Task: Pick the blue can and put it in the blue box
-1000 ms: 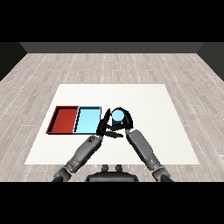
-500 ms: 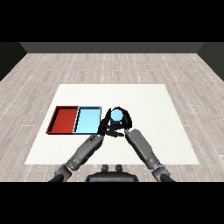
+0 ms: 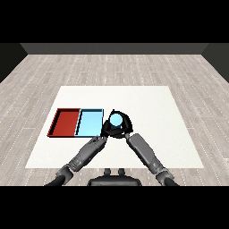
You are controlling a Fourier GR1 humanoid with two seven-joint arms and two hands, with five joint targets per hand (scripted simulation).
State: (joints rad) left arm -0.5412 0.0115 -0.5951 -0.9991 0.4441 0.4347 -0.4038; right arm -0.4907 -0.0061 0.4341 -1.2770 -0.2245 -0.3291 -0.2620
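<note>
Black fingers [image 3: 125, 122] of the right hand [image 3: 122, 129] curl round the blue can [image 3: 116, 120], held just beside the blue tray's [image 3: 89, 123] right edge. The left hand [image 3: 107, 129] sits against the can's left side; I cannot tell its fingers' state. Red tray [image 3: 65, 122] adjoins the blue on the white desk [image 3: 152, 107]

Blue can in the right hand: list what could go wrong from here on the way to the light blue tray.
1. The right hand curls round the blue can just right of the light blue tray; carried low, the can could catch the tray's near wall.
2. The left hand sits between can and tray, so the two hands might bump during the move.
3. The red tray adjoins the blue one; overshooting could land the can there.
</note>
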